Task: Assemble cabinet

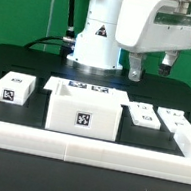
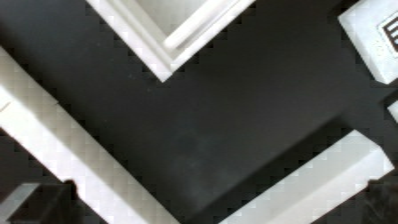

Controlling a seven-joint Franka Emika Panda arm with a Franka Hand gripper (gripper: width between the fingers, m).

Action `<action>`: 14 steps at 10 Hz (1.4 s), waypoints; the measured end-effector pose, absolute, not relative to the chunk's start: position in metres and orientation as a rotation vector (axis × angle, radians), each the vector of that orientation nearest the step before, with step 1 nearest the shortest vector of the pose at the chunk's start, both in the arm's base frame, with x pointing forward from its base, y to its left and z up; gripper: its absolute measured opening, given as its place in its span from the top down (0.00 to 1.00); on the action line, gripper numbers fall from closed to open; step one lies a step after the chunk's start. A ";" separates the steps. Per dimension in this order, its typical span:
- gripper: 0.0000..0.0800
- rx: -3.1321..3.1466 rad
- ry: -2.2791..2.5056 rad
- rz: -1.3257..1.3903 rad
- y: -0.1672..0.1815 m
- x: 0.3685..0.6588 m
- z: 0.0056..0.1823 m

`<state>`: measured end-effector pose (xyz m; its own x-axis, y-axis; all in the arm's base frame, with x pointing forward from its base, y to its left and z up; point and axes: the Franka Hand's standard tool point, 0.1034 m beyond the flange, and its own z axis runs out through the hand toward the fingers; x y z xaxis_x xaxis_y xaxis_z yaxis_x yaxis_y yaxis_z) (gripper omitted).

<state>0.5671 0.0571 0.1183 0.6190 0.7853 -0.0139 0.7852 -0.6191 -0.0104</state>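
The cabinet's large white box body (image 1: 82, 112) stands open-topped at the table's middle front, with a tag on its front face. A thick white block (image 1: 16, 88) with a tag lies at the exterior view's left. Two smaller tagged panels (image 1: 143, 115) (image 1: 176, 119) lie at its right. My gripper (image 1: 151, 67) hangs open and empty above the back right, well above the two small panels. In the wrist view the gripper (image 2: 217, 212) shows only dark finger edges at the corners, with black table between them. A tagged white piece (image 2: 374, 30) shows at that view's edge.
The marker board (image 1: 90, 86) lies flat behind the box body. A low white border rail (image 1: 85, 143) runs along the front and up both sides. White bands (image 2: 169, 45) cross the black table in the wrist view. The robot base (image 1: 98, 43) stands at the back middle.
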 end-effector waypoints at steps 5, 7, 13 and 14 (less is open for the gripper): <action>0.00 -2.824 -1.370 0.027 0.057 0.567 0.118; 0.00 -2.824 -1.369 0.027 0.057 0.567 0.118; 0.00 -2.568 -1.847 0.024 0.046 0.557 0.112; 0.00 -2.550 -1.876 0.050 0.040 0.555 0.111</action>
